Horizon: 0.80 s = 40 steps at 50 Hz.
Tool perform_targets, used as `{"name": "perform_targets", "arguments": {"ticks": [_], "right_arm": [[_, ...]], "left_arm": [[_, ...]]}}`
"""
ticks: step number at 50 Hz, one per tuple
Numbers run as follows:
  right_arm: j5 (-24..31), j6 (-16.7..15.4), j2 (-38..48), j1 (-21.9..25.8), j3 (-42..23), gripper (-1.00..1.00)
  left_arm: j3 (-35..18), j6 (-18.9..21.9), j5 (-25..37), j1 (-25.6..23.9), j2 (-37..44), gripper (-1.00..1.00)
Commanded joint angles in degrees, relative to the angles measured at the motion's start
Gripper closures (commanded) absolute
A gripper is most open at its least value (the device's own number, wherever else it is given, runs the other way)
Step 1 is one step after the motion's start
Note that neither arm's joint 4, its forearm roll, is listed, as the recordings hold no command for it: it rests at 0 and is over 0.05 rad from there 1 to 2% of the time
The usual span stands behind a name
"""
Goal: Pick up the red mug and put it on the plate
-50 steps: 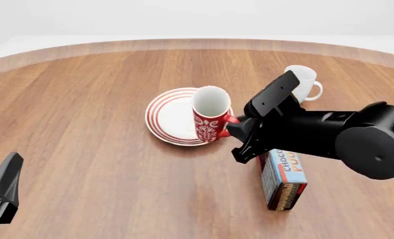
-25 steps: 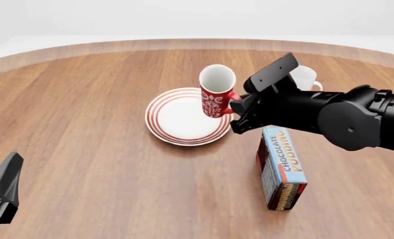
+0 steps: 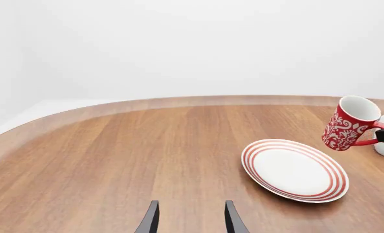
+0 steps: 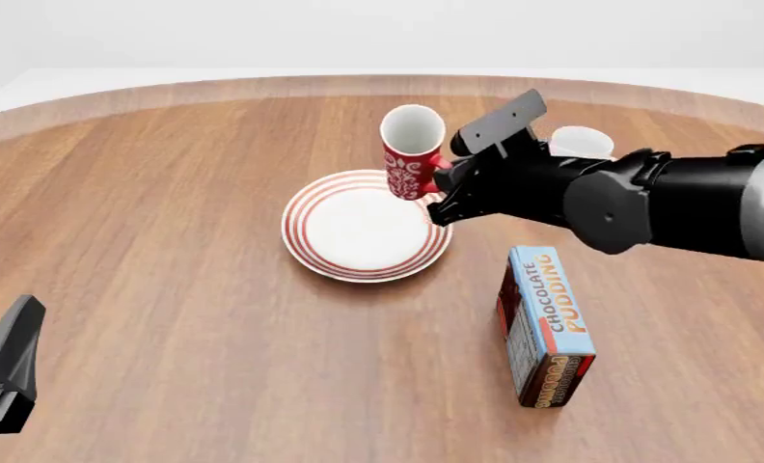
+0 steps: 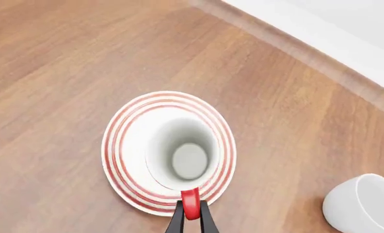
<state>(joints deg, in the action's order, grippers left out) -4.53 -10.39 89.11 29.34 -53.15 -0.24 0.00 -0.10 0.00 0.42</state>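
While the red mug (image 4: pixel 411 151) hangs in the air over the far rim of the plate (image 4: pixel 356 253), tipped slightly with its white mouth facing up, its red loop handle is pinched between the two fingers of the right gripper (image 4: pixel 444 183), which are closed tight on it. Seen from the right wrist, the mug's white interior (image 5: pixel 183 155) sits almost centred over the plate's red rings (image 5: pixel 118 145), with the handle clamped at the fingertips (image 5: pixel 191 213). From the left wrist, the mug (image 3: pixel 349 122) is clear of the plate (image 3: pixel 294 170), not touching it, on the side toward the plain white mug. That white mug (image 4: pixel 581 145) stands on the table (image 4: pixel 163 212) beyond the plate and to its right, partly hidden behind the right arm (image 4: pixel 640 198), which reaches across from the right. A chocolate pudding box (image 4: pixel 547 323) lies on the table nearer than the plate and to its right, well apart from it and not under the red mug. The plate itself is bare. The left gripper (image 3: pixel 190 221) is low at the near left, well away from the plate, its fingers spread apart and holding nothing.
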Motion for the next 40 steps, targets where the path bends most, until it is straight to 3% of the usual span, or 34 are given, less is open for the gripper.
{"name": "perform_targets", "arguments": {"ticks": [1, 19, 40], "right_arm": [[-2.30, 0.39, 4.38, 0.25, -3.70, 1.00], [-4.41, 0.51, 10.85, 0.70, -7.94, 1.00], [-7.60, 3.20, 18.24, 1.29, -12.09, 1.00]], "left_arm": [[0.00, 0.00, 0.00, 0.00, 0.00, -1.00], [0.00, 0.00, 0.00, 0.00, 0.00, -1.00], [0.00, 0.00, 0.00, 0.00, 0.00, -1.00]]}}
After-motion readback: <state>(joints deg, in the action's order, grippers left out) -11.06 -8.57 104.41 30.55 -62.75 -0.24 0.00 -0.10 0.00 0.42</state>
